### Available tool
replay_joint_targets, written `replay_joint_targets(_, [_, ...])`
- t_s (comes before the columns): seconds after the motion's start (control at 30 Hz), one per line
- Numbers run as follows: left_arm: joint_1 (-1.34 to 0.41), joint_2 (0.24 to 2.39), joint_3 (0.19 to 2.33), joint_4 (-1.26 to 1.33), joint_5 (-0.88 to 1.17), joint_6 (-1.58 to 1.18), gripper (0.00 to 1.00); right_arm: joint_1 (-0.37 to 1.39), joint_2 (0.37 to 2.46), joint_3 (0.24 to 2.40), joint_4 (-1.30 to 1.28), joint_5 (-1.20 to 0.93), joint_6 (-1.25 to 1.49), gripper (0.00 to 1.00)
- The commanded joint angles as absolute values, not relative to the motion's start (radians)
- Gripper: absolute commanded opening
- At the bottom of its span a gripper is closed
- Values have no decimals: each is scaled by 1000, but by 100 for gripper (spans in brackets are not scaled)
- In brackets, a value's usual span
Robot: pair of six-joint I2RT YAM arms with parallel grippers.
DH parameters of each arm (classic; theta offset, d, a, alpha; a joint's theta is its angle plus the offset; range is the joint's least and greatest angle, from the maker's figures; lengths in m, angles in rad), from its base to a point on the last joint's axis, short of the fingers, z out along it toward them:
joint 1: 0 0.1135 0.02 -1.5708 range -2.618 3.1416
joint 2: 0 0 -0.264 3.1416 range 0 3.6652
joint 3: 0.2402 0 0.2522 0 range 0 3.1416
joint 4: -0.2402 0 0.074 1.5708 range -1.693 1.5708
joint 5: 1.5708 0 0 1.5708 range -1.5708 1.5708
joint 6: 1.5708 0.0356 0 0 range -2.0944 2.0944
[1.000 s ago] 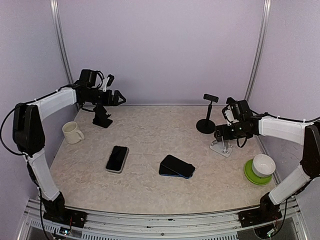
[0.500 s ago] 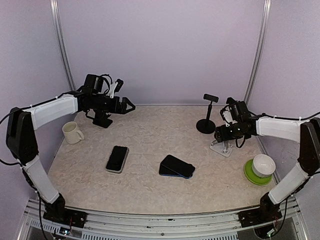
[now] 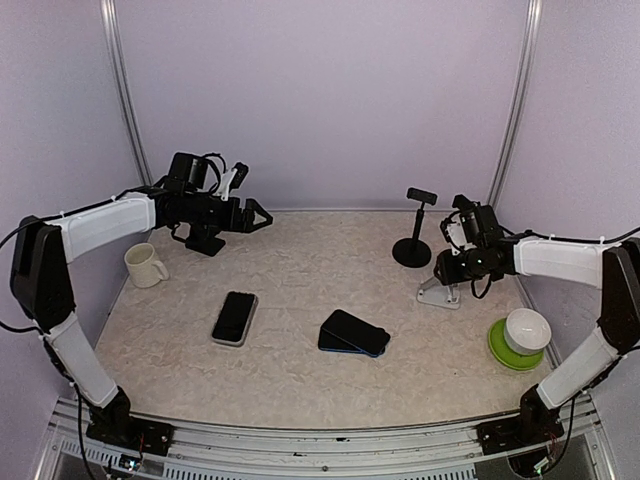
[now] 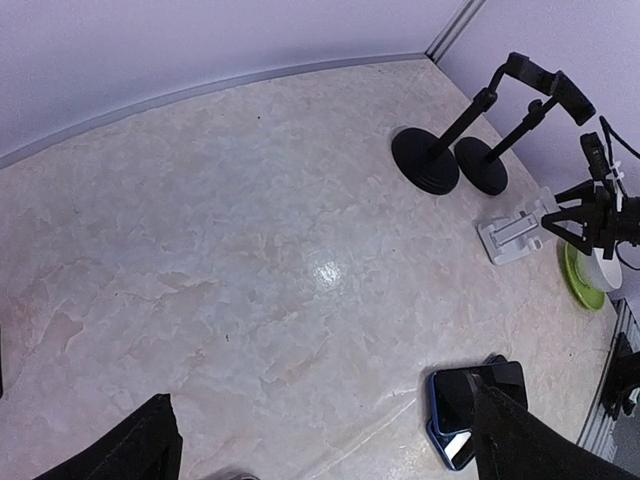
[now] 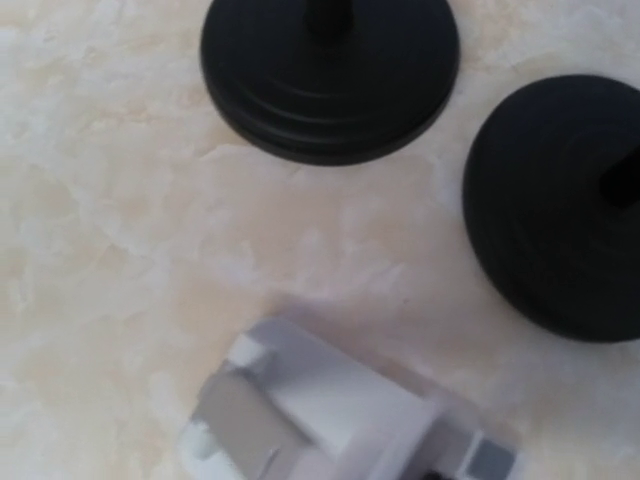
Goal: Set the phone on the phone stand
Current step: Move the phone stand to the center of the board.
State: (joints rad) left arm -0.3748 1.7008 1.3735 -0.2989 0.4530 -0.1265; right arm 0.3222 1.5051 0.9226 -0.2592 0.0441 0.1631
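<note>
A phone in a light case (image 3: 234, 318) lies flat on the left of the table. Two dark phones (image 3: 353, 333) lie stacked near the middle and show in the left wrist view (image 4: 470, 400). A white phone stand (image 3: 437, 292) sits at the right. My right gripper (image 3: 447, 275) is down on the stand's back end, its fingers on either side of it (image 4: 548, 210). The right wrist view shows the blurred stand (image 5: 320, 410) and two black round bases, no fingers. My left gripper (image 3: 262, 215) hangs open and empty in the air at the back left.
A black phone stand (image 3: 205, 238) sits under the left arm. Two black round-based holders (image 5: 330, 70) (image 5: 555, 205) stand just behind the white stand. A cream mug (image 3: 146, 265) is at the left edge. A white bowl on a green plate (image 3: 525, 330) is at the right.
My left arm has swung right, away from the black stand. My right gripper's jaws have narrowed around the white stand, which has shifted a little.
</note>
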Motion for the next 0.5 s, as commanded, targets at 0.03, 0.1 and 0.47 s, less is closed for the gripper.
replay_joint_targets(0.03, [-384, 1669, 1373, -278, 474, -127, 99, 324, 1457, 922, -292, 25, 157, 76])
replay_joint_targets(0.1, [-386, 1671, 1373, -277, 474, -128, 99, 324, 1453, 933, -313, 20, 159, 80])
replay_joint_targets(0.47, [-394, 1681, 1375, -289, 456, -121, 99, 328, 1395, 902, -400, -76, 227, 78])
